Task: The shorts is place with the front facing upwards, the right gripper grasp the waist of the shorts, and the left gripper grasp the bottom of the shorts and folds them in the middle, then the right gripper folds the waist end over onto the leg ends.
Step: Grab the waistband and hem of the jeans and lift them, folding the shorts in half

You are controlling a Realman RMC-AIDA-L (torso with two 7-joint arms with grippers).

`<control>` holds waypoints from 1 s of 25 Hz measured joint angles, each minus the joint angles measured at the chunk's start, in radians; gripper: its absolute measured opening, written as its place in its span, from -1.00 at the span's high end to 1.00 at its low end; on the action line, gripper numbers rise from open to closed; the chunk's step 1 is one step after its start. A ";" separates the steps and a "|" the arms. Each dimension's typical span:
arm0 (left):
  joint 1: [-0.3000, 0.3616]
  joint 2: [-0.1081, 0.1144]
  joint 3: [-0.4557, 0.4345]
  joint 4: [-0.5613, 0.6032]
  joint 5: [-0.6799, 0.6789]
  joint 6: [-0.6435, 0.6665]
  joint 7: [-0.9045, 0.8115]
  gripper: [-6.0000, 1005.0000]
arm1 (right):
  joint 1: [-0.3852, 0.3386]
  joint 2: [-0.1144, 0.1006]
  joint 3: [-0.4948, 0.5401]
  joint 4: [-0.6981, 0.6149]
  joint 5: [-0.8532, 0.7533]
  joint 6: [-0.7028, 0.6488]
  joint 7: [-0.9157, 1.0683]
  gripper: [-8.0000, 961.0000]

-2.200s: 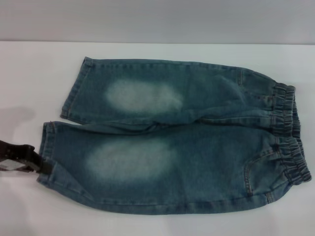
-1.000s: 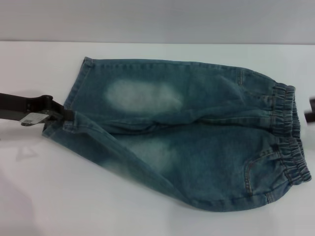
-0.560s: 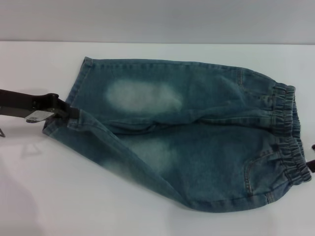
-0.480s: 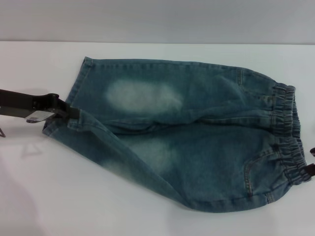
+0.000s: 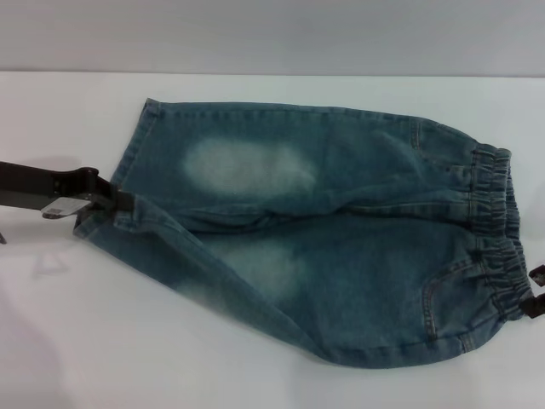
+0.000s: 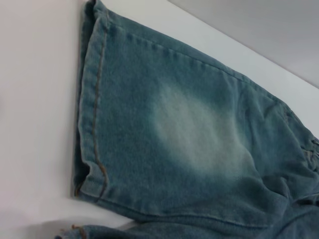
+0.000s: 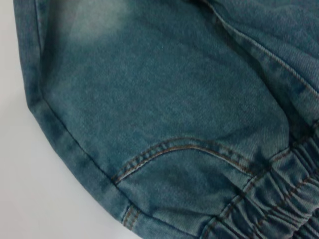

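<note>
Blue denim shorts lie front up on the white table, legs to the left and elastic waist to the right. My left gripper is shut on the hem of the near leg, holding it raised and drawn up beside the far leg's hem. The near leg slopes as a diagonal fold. My right gripper is at the right edge by the near waist corner, two dark fingertips apart just at the right of the band. The right wrist view shows the pocket seam and gathered waist close up.
Bare white table surface lies in front of the shorts and to their left. A grey wall runs behind the table's far edge.
The left gripper has lifted the near leg's hem from flat up to the far leg and now holds almost still. The right gripper has come in from the right to the near waist corner.
</note>
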 joint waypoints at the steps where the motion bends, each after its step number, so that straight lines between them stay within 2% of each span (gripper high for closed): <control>1: 0.001 0.000 0.000 -0.001 0.000 -0.001 0.000 0.93 | 0.004 0.000 0.000 0.005 -0.007 0.002 0.000 -0.21; 9: 0.002 0.000 0.000 0.000 0.000 -0.003 -0.001 0.93 | 0.041 0.007 -0.002 0.039 -0.093 0.017 0.003 -0.21; 25: -0.002 0.000 -0.001 0.000 0.000 -0.017 -0.005 0.93 | 0.063 0.012 -0.002 0.087 -0.098 0.014 -0.002 -0.21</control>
